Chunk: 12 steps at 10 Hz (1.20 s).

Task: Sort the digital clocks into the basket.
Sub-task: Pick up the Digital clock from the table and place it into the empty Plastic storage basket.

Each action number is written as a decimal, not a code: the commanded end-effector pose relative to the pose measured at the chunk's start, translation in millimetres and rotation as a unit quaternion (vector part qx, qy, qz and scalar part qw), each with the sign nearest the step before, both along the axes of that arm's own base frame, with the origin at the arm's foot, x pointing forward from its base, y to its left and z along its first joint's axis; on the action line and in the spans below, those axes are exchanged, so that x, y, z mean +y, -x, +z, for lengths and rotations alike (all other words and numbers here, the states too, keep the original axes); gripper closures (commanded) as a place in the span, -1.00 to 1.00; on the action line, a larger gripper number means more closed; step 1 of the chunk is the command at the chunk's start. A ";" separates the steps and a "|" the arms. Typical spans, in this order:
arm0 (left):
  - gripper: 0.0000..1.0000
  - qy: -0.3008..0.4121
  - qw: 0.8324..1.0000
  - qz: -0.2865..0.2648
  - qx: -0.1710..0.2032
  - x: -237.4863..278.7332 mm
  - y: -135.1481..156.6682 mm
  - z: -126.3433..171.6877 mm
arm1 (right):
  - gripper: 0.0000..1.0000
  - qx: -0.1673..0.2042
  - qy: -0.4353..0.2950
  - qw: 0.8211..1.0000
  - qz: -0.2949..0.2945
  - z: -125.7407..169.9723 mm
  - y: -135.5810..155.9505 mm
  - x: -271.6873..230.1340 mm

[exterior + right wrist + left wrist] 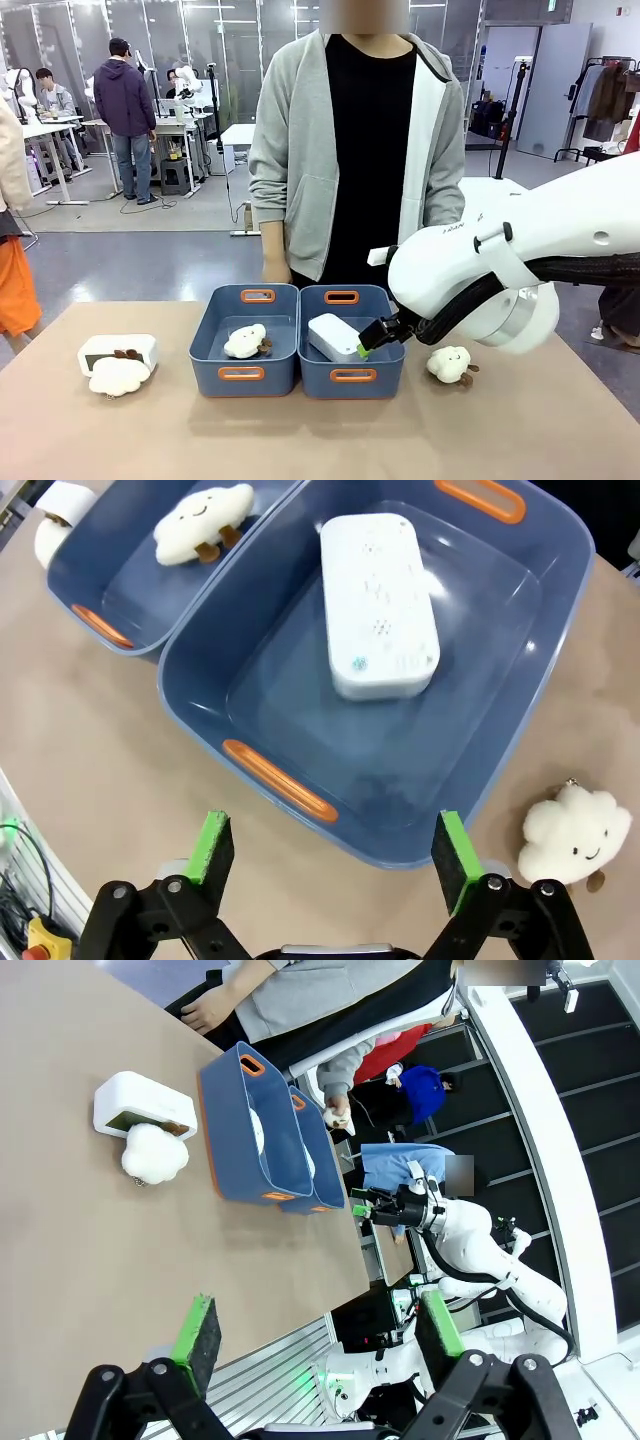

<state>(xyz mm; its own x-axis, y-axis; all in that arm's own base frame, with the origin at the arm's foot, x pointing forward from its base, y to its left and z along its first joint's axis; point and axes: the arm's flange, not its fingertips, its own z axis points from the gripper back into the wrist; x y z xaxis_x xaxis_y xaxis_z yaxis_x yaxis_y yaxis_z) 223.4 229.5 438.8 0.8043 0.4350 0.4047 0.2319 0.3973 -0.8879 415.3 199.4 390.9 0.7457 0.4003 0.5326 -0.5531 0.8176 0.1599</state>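
The biggest worry is the white, rounded plastic digital clock (100, 350) lying out on the brown table (300, 440). A fluffy white cloud toy (118, 377) leans right against its front. If the left end effector (320, 1330) goes for that clock, it may pinch the toy too, or push the clock away. The left end effector hangs above the table's edge. Its fingers are spread wide with nothing between them, and it is well apart from that clock.

Another worry is the right end effector (330, 845). It sits low by the near rim of the blue rectangular plastic basket (290, 720). If it swings sideways from here, I think it could bump the rim and shove the basket and the blue bin (215, 375) joined to it.

The other white clock (378, 605) lies flat on the floor of that basket. The right end effector has let go. Its green pads stand wide and hold nothing. This clock lies ahead of its fingers, toward the far end of the basket, not touching them.

So one clock is in, and one is left to do.
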 end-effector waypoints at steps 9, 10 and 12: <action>-1.00 0.007 1.000 -0.003 -0.007 1.3 0.5 1.5 | -1.00 -0.003 -0.001 1.000 0.001 2.2 0.9 0.4; -1.00 0.007 1.000 -0.003 -0.007 1.3 0.5 1.5 | -1.00 -0.003 -0.001 1.000 0.001 2.2 0.9 0.4; -1.00 0.007 1.000 -0.003 -0.007 1.3 0.5 1.5 | -1.00 -0.003 0.001 1.000 0.003 3.7 3.0 -1.9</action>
<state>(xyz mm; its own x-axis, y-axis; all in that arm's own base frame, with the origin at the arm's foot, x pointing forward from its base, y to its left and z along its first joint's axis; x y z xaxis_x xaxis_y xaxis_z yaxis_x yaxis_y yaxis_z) 223.4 229.5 438.8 0.8043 0.4351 0.4047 0.2319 0.3973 -0.8879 412.3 197.4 394.6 0.7391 0.4063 0.5373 -0.5600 0.8138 0.1549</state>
